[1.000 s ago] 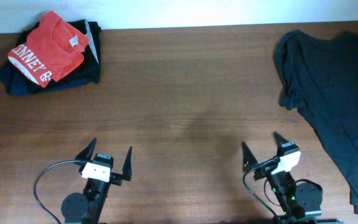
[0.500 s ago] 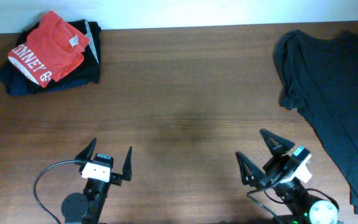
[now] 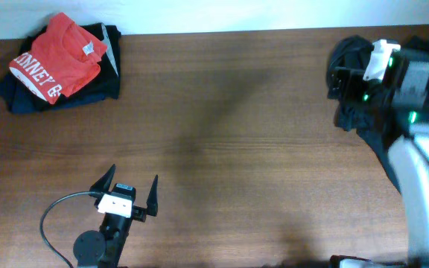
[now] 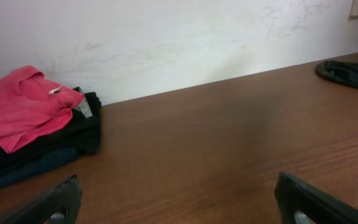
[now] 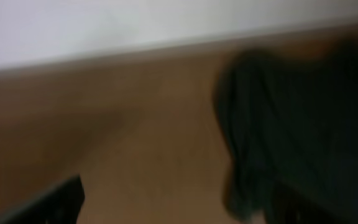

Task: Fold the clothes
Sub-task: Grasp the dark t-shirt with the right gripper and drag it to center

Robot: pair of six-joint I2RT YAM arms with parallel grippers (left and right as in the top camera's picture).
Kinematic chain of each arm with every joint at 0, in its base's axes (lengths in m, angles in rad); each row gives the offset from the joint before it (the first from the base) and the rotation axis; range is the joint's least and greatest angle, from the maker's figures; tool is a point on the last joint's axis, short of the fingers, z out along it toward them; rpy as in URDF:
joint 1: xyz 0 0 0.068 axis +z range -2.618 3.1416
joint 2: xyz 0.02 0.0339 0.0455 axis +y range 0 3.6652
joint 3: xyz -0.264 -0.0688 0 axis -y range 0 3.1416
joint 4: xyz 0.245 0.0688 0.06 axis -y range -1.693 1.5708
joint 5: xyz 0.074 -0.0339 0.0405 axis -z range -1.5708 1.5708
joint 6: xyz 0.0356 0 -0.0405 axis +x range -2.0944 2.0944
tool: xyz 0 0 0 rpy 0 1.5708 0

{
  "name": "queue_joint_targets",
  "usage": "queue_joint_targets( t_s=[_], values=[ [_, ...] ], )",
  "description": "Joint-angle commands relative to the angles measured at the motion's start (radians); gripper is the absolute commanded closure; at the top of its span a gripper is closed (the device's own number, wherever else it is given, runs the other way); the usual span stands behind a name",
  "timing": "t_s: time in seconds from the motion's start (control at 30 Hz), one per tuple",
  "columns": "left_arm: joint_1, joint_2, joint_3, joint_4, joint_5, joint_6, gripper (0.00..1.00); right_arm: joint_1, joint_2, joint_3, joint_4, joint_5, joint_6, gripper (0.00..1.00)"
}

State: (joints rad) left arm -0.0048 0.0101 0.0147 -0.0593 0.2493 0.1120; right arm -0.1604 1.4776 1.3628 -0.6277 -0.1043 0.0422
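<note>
The charcoal T-shirt (image 3: 346, 115) lies spread at the table's far right, mostly covered by my right arm in the overhead view. No lettering shows. It also shows in the blurred right wrist view (image 5: 291, 112) and as a dark edge in the left wrist view (image 4: 350, 68). My right gripper (image 3: 341, 78) hovers over the shirt's left sleeve edge. Its fingers are spread apart and empty (image 5: 176, 205). My left gripper (image 3: 132, 184) rests open and empty near the front edge (image 4: 179, 199), far from the shirt.
A red shirt with white lettering (image 3: 54, 59) lies on folded navy and black garments (image 3: 99, 85) at the back left, also in the left wrist view (image 4: 23, 106). A white wall runs along the table's back edge.
My right arm has swung up from the front edge to the back right, over the shirt's left side. The left arm has not moved.
</note>
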Motion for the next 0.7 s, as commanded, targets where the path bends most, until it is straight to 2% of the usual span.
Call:
queue_joint_targets(
  t_s=[0.0, 0.13, 0.27, 0.3, 0.37, 0.43, 0.5, 0.57, 0.67],
  values=[
    [0.004, -0.005, -0.006, -0.002, -0.003, -0.006, 0.01, -0.047, 0.201, 0.233, -0.132, 0.082, -0.013, 0.01],
    [0.004, -0.005, -0.006, -0.002, -0.003, -0.006, 0.01, -0.059, 0.36, 0.283, -0.188, 0.196, -0.013, 0.01],
    [0.004, -0.005, -0.006, -0.002, -0.003, -0.006, 0.01, -0.059, 0.462, 0.283, -0.196, 0.196, -0.013, 0.0],
    [0.004, -0.005, -0.006, -0.002, -0.003, -0.006, 0.01, -0.063, 0.484, 0.283, -0.196, 0.196, -0.013, 0.03],
    [0.004, -0.005, -0.006, -0.002, -0.003, -0.006, 0.01, -0.074, 0.542, 0.283, -0.203, 0.195, -0.011, 0.18],
    [0.004, -0.005, -0.006, -0.002, -0.003, -0.006, 0.01, -0.079, 0.585, 0.283, -0.207, 0.195, -0.008, 0.25],
    [0.004, -0.005, -0.006, -0.002, -0.003, -0.006, 0.01, -0.077, 0.627, 0.283, -0.207, 0.195, -0.009, 0.28],
    [0.004, -0.005, -0.006, -0.002, -0.003, -0.006, 0.01, -0.075, 0.66, 0.281, -0.206, 0.195, -0.009, 0.36],
    [0.004, -0.005, -0.006, -0.002, -0.003, -0.006, 0.01, -0.075, 0.684, 0.278, -0.203, 0.195, -0.009, 0.38]
  ],
)
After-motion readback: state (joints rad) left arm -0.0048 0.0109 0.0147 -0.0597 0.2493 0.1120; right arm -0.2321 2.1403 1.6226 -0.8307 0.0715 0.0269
